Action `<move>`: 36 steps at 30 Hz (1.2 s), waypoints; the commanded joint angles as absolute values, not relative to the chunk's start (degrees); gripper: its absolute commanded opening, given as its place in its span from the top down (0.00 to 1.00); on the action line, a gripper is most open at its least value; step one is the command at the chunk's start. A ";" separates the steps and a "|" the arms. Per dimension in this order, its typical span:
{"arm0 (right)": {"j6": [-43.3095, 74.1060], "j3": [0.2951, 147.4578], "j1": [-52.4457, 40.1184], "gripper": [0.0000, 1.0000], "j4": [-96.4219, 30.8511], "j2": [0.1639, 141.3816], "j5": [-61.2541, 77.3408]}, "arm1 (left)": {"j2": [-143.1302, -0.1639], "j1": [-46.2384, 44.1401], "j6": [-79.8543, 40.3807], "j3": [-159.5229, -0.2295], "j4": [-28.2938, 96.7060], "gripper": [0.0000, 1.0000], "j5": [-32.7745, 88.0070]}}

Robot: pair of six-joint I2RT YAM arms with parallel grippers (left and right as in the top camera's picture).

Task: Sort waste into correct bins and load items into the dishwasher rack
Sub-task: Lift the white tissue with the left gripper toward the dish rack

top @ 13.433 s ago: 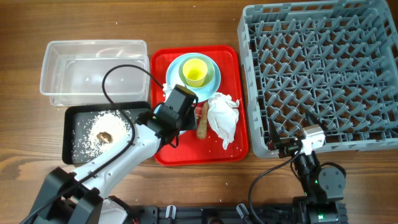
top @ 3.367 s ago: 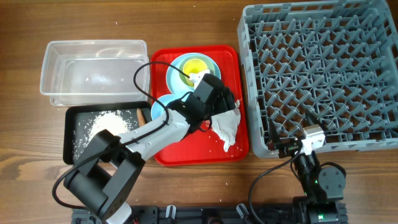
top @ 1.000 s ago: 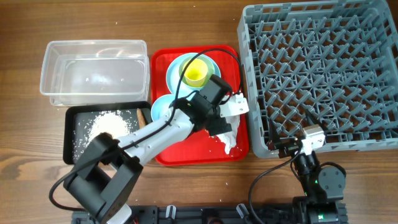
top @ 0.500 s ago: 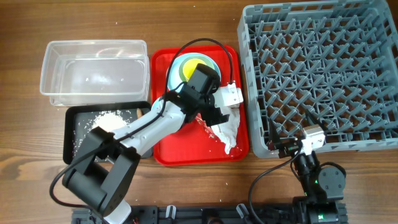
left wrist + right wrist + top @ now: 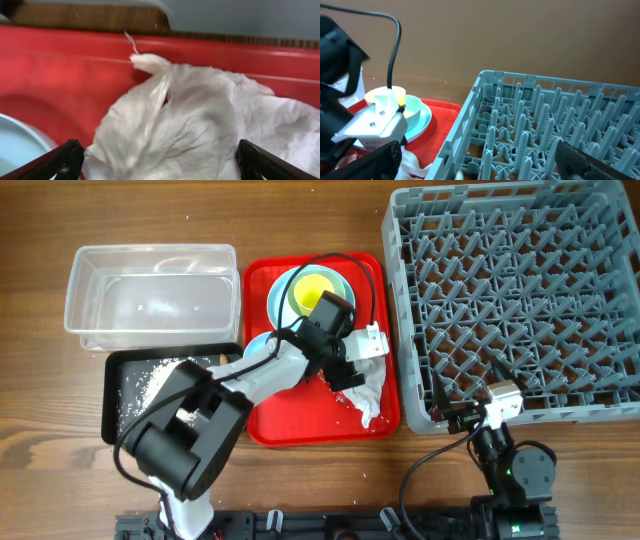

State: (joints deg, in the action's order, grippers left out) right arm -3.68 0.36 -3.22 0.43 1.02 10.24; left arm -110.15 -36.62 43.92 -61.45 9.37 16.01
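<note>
Napkin (image 5: pixel 200 130) on red tray (image 5: pixel 50 75), rack (image 5: pixel 520 300) beside

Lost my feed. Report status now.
Left tool open over napkin, no grip yet. Napkin crumpled on red tray. Right tool open, idle beside rack. Nothing seen in the way.

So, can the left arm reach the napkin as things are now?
Probably yes. The left gripper is open right at the napkin, its jaws wide on either side of it, and nothing lies over the napkin on the red tray.
</note>
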 commanded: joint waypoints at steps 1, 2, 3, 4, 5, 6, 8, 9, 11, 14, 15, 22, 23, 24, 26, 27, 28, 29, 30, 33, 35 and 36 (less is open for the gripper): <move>-2.98 0.30 -3.57 0.00 0.78 0.95 10.17 | -111.09 -36.51 44.56 -62.24 8.21 0.05 17.12; -2.98 0.30 -3.57 0.00 0.80 0.95 10.17 | -111.00 -36.51 44.56 -62.24 7.92 0.05 17.12; -3.01 0.30 -3.57 0.00 0.78 0.95 10.17 | -110.98 -36.51 44.56 -62.24 7.62 0.05 17.12; -3.01 0.30 -3.57 0.00 0.78 0.95 10.17 | -110.89 -36.51 44.58 -62.24 7.20 0.06 17.12; -3.01 0.30 -3.57 0.00 0.78 0.95 10.17 | -110.89 -36.51 44.58 -62.24 6.94 0.05 17.12; -3.01 0.30 -3.57 0.00 0.80 0.95 10.17 | -110.74 -36.51 44.56 -62.26 6.81 0.08 17.12; -3.01 0.30 -3.57 0.00 0.78 0.95 10.17 | -110.45 -36.51 44.56 -62.26 6.83 0.16 17.12; -2.98 0.30 -3.57 0.00 0.80 0.95 10.17 | -110.28 -36.51 44.56 -62.26 6.83 0.20 17.12; -3.01 0.30 -3.57 0.00 0.78 0.95 10.17 | -109.65 -36.51 44.56 -62.26 6.87 0.43 17.12; -3.01 0.30 -3.57 0.00 0.80 0.95 10.17 | -108.57 -36.51 44.14 -62.26 6.85 0.80 17.12; -3.01 0.30 -3.57 0.00 0.78 0.95 10.17 | -108.16 -36.51 44.14 -62.26 6.90 0.85 17.15; -3.01 0.30 -3.57 0.00 0.78 0.95 10.17 | -107.13 -36.51 44.14 -62.26 7.29 0.96 17.12; -2.98 0.30 -3.57 0.00 0.80 0.95 10.17 | -106.54 -36.53 44.14 -62.26 7.29 0.96 17.15; -2.98 0.30 -3.57 0.00 0.80 0.95 10.17 | -105.80 -36.53 44.14 -62.26 7.29 0.96 17.15; -2.98 0.30 -3.57 0.00 0.78 0.95 10.17 | -104.01 -36.53 42.94 -62.26 7.27 0.96 17.15; -2.98 0.30 -3.57 0.00 0.78 0.95 10.17 | -103.07 -36.51 42.46 -62.26 7.33 0.96 17.15; -2.98 0.30 -3.57 0.00 0.78 0.95 10.17 | -101.95 -36.53 41.41 -62.26 7.55 0.96 17.12; -2.98 0.30 -3.57 0.00 0.80 0.95 10.17 | -100.79 -36.51 40.23 -62.26 7.90 0.96 17.12; -2.98 0.30 -3.57 0.00 0.78 0.95 10.17 | -99.26 -36.51 38.76 -62.26 8.43 0.96 17.15; -2.98 0.30 -3.57 0.00 0.78 0.95 10.17 | -95.46 -36.53 34.59 -62.26 9.76 0.96 17.17; -2.98 0.30 -3.57 0.00 0.80 0.95 10.17 | -92.88 -36.51 32.91 -62.26 11.25 0.96 17.15; -2.98 0.30 -3.57 0.00 0.80 0.95 10.17 | -91.90 -36.51 32.45 -62.26 12.01 0.96 17.17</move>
